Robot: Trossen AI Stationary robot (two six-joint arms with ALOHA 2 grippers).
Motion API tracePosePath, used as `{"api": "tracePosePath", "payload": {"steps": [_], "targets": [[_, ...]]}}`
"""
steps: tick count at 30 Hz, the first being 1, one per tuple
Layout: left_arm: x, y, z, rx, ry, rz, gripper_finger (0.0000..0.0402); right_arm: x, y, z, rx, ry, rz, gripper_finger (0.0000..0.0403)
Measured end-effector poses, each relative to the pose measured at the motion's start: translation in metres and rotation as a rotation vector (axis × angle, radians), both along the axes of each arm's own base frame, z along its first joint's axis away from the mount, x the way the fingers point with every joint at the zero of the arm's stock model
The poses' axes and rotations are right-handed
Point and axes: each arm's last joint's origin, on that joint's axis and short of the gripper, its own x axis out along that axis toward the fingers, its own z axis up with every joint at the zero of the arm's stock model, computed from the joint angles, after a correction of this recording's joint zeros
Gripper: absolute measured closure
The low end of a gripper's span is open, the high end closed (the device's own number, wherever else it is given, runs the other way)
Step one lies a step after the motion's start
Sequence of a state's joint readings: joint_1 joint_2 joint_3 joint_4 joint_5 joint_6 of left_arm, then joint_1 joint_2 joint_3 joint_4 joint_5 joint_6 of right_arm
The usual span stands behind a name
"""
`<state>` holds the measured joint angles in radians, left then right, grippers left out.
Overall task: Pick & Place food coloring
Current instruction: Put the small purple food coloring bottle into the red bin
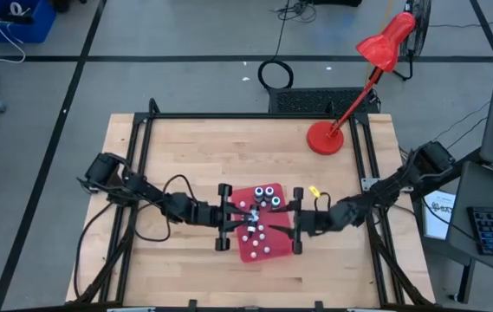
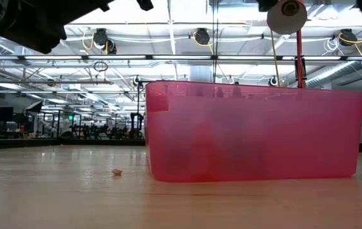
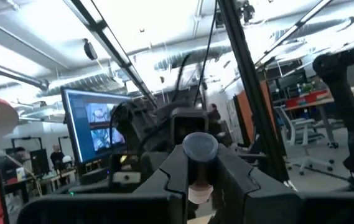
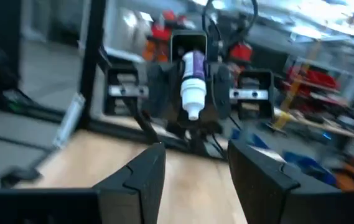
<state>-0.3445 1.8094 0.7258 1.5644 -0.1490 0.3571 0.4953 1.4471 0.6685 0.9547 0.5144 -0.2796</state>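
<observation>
A translucent red plastic tray [image 2: 254, 130] with upright walls sits closest in the table-level view, resting on the pale wooden table [image 1: 185, 156]. From above, several small white bottles stand in it among scattered whitish pieces [image 1: 259, 243]. The left gripper [image 1: 244, 213] hangs over the tray's left side, its jaws clamped on one small food coloring bottle [image 3: 200, 163] whose white nozzle tip points down. The right gripper [image 1: 291, 221] hovers at the tray's right edge facing the left one, jaws apart and empty. A red desk lamp [image 1: 350, 91] stands at the table's far right corner. A small pale crumb [image 2: 118, 171] lies on the wood just beside the tray.
</observation>
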Motion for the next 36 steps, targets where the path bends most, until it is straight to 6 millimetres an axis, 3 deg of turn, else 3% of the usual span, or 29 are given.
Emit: {"api": "tracePosePath", "payload": {"steps": [6,15,25,36], "targets": [[0.001,0.001,0.001,-0.003,0.001,0.002,0.0354,0.009,-0.022,0.001,0.095,-0.066,0.155,0.0243],[0.002,0.004,0.000,-0.001,0.018,0.008,0.0354,0.024,-0.035,-0.010,0.099,-0.176,0.150,0.0243],[0.004,0.007,-0.001,-0.017,0.027,-0.009,0.0354,0.046,-0.035,-0.016,0.087,-0.175,0.176,0.0243],[0.004,0.005,-0.003,-0.020,0.043,-0.019,0.0354,0.046,-0.033,-0.014,0.078,-0.179,0.179,0.0244]]}}
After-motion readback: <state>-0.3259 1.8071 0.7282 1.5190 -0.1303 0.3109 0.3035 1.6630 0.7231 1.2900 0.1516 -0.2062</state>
